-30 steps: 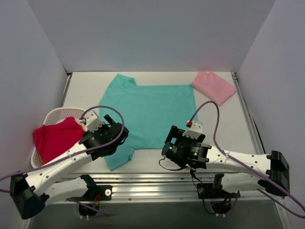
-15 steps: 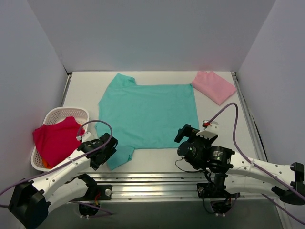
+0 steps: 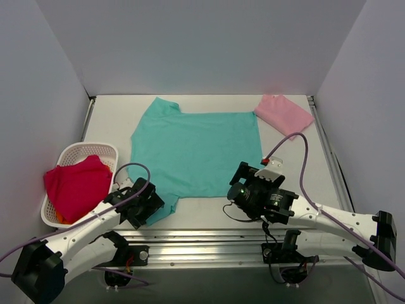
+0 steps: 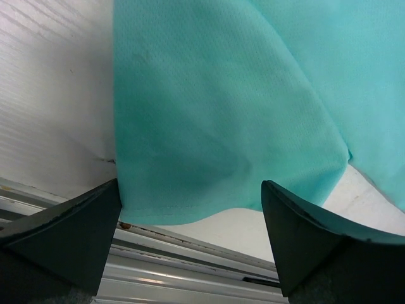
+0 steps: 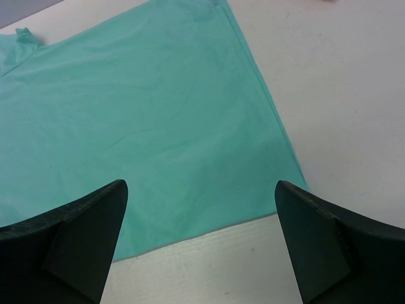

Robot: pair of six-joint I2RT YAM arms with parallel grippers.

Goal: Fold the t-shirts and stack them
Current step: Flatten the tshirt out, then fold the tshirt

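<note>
The teal-green t-shirt (image 3: pixel 196 149) lies spread flat in the middle of the table. The pale pink t-shirt (image 3: pixel 283 115) lies folded at the back right. My left gripper (image 3: pixel 150 206) is open and empty over the teal shirt's near-left sleeve (image 4: pixel 209 133), close to the table's front edge. My right gripper (image 3: pixel 239 185) is open and empty, high above the teal shirt's near-right hem corner (image 5: pixel 266 183).
A white lattice basket (image 3: pixel 76 158) stands at the left with a red cloth (image 3: pixel 76 185) in it. A metal rail (image 3: pixel 209 237) runs along the front edge, also in the left wrist view (image 4: pixel 190 272). White walls enclose the table.
The right gripper swung back and left from beside the hem to over the shirt's near-right corner. The left gripper drew toward the front edge over the near-left sleeve. The shirts have not moved.
</note>
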